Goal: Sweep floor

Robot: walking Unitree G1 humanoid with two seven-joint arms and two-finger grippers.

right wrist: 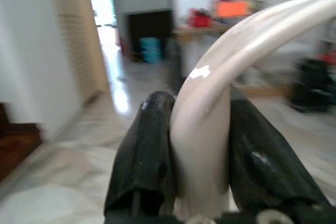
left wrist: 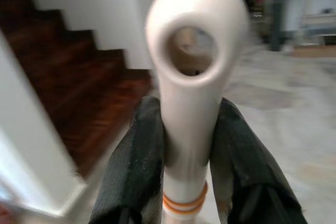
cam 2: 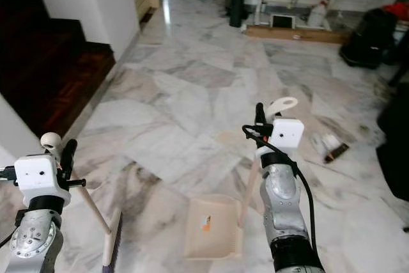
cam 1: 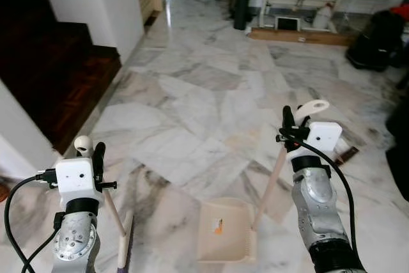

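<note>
My left gripper (cam 1: 91, 152) is shut on the cream handle of a broom (cam 1: 114, 214), whose looped top (left wrist: 195, 51) sticks up between the black fingers (left wrist: 134, 166). The broom head (cam 1: 126, 247) rests on the marble floor by my left side. My right gripper (cam 1: 295, 124) is shut on the cream handle of a dustpan (cam 1: 270, 182); the curved handle end (right wrist: 247, 40) rises above the fingers (right wrist: 144, 166). The beige dustpan tray (cam 1: 223, 229) sits flat on the floor between my arms, with a small orange label stuck on it.
Dark wooden stairs (cam 1: 57, 75) rise at the left beside a white wall. Litter lies on the floor (cam 1: 204, 94) at the right: a dark wrapper (cam 2: 335, 152) and a pale scrap (cam 2: 323, 140). A black bag (cam 1: 377, 39), shelves and a bottle stand at the back right.
</note>
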